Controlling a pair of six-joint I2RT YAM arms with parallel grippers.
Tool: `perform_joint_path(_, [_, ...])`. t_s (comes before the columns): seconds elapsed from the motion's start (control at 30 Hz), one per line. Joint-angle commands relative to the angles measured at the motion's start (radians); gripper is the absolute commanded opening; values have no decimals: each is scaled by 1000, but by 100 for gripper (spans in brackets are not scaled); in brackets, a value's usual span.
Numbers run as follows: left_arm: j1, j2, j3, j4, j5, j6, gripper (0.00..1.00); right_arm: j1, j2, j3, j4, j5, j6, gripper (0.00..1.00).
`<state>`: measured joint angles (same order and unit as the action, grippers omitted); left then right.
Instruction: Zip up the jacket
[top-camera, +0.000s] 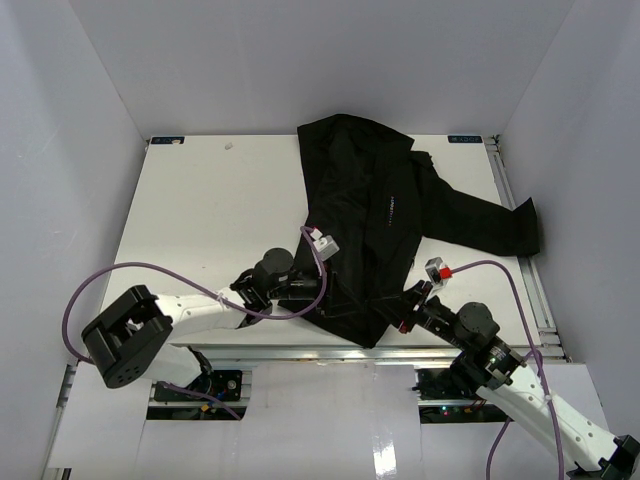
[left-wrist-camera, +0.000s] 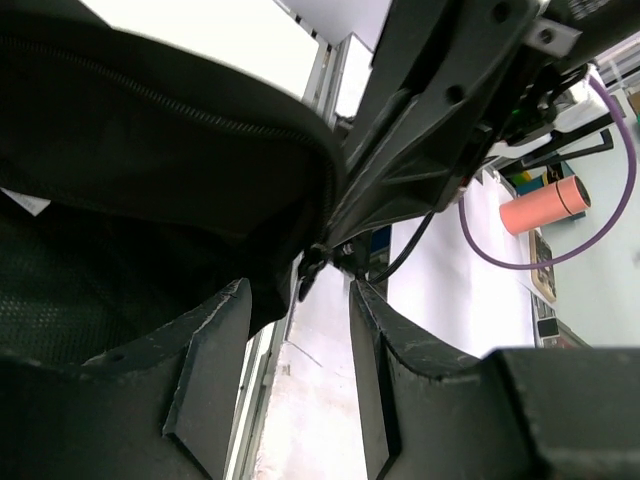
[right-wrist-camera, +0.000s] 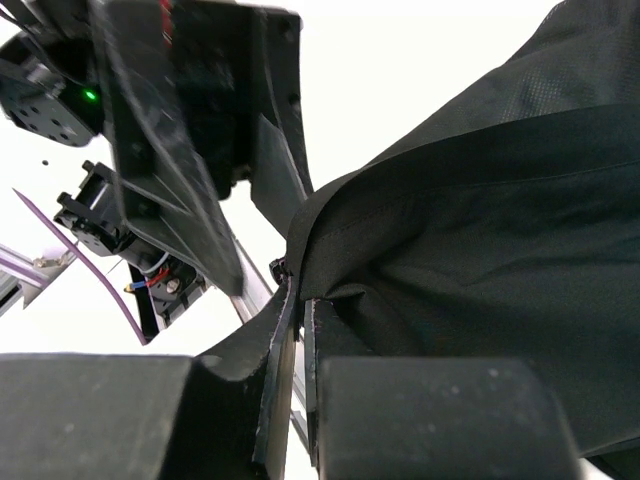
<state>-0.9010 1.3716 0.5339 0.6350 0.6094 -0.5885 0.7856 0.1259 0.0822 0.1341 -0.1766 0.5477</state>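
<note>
The black jacket (top-camera: 370, 215) lies spread on the white table (top-camera: 210, 210), one sleeve (top-camera: 490, 220) stretched out to the right. Its near hem reaches the table's front edge. My left gripper (top-camera: 312, 292) sits at the hem's left side. In the left wrist view it (left-wrist-camera: 298, 300) is open, the gap between its fingers bare, with the jacket (left-wrist-camera: 150, 150) and its zipper teeth (left-wrist-camera: 180, 105) just beyond the left finger (left-wrist-camera: 215, 350). My right gripper (top-camera: 402, 306) is at the hem's right side. In the right wrist view it (right-wrist-camera: 303, 300) is shut on the jacket's edge (right-wrist-camera: 330, 225).
A metal rail (top-camera: 300, 352) runs along the table's near edge, another (top-camera: 525, 270) along the right side. Purple cables (top-camera: 150, 268) loop from both arms. White walls enclose the table. A pink cylinder (left-wrist-camera: 545, 205) lies off the table in the left wrist view.
</note>
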Motion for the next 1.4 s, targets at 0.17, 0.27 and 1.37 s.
perform_joint_path(0.17, [22,-57,2,-131,-141,-44,50,1,-67,24,-86,130,33,8])
perform_joint_path(0.27, [113,-102,50,-254,-198,-93,57,0,-102,18,-131,150,37,8])
perform_joint_path(1.37, [310,288,203,-282,-244,-82,50,3,-37,37,-160,170,15,8])
